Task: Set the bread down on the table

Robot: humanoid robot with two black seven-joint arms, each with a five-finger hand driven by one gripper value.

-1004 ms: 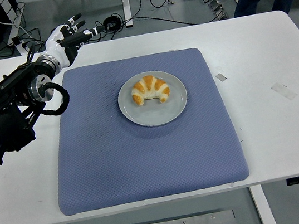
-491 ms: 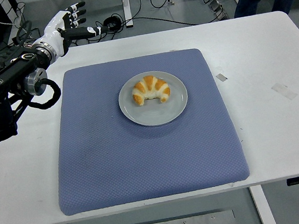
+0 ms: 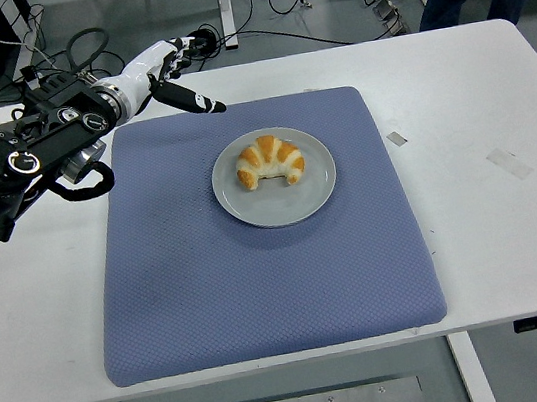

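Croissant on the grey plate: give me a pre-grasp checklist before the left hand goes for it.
1. Golden crescent-shaped croissant lies on the round grey plate, unobstructed: ok.
2. Plate sits on the blue quilted mat, nothing else beside it: ok.
3. Left hand empty, fingers spread: ok.
4. Left hand above the croissant: not ok, it is over the mat's far left corner.
5. Bare white table right of the mat for placing: ok.
6. Right hand: not in view, cannot tell.
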